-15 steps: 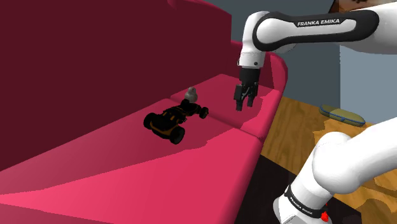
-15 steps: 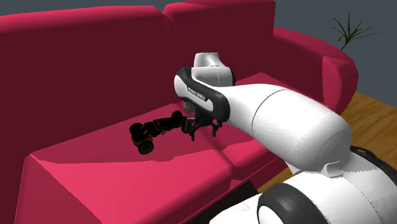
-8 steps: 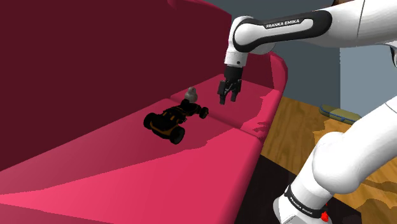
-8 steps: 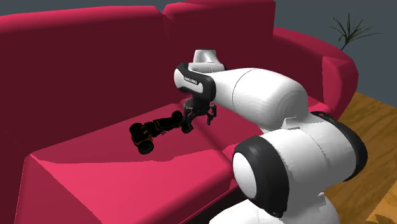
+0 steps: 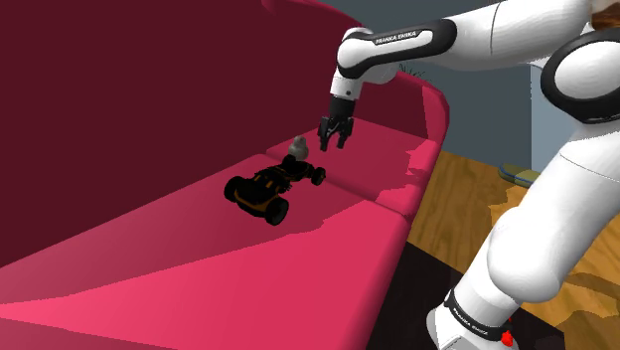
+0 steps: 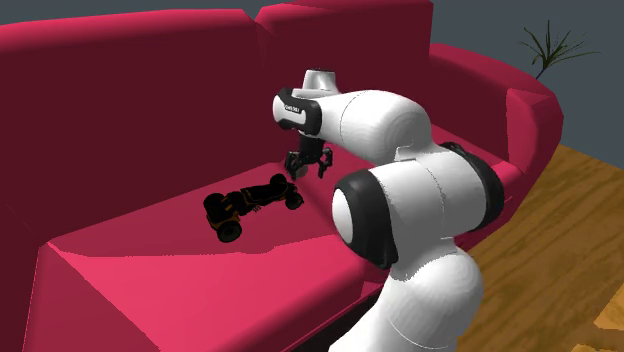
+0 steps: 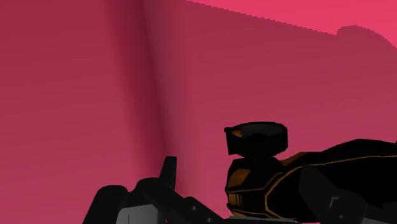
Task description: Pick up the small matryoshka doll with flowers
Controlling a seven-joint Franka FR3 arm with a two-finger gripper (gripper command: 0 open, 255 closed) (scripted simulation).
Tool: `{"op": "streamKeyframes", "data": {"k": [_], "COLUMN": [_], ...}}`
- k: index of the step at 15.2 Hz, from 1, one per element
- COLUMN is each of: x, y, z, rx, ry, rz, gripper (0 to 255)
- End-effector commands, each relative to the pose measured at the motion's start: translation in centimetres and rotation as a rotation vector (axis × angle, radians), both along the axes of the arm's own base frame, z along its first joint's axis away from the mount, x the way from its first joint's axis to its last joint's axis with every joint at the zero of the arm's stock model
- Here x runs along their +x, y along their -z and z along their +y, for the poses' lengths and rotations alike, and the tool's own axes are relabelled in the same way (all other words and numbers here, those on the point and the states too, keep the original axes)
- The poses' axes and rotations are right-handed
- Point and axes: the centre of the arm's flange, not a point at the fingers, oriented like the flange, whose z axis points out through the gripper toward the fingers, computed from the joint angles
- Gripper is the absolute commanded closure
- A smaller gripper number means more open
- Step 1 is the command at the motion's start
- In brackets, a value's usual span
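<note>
The small doll (image 5: 297, 147) is drawn pale grey and stands on the red sofa seat (image 5: 199, 249), right behind the far end of a black and orange toy car (image 5: 268, 189). My gripper (image 5: 332, 135) hangs a little above the seat, just off the doll toward the shoulder view's right, fingers apart and holding nothing. In the second exterior view the gripper (image 6: 308, 164) hovers over the car's (image 6: 250, 205) far end. The wrist view looks across the car's wheel and body (image 7: 267, 172) toward the seat's front edge.
The sofa's tall backrest (image 5: 149, 89) rises close behind the doll, and its armrest (image 5: 432, 114) curves round at the shoulder view's right. A seam between cushions (image 5: 348, 184) runs beside the car. Wooden floor (image 5: 467, 199) with a flat object (image 5: 532, 179) lies beyond.
The gripper has travelled toward the shoulder view's left and nearer the backrest, closing in on the doll. The arm has stretched out further. Doll and car have not moved.
</note>
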Motion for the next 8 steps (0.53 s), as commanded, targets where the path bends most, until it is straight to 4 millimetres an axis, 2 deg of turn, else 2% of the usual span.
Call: {"op": "streamKeyframes", "data": {"k": [1,8], "x": [2.3,10.4], "y": [0.1,0.3], "z": [-0.6,-2.7], "rx": [0.006,0.027], "ry": [-0.002,-0.009], "rz": [-0.021,-0.089], "gripper": [0,0]}}
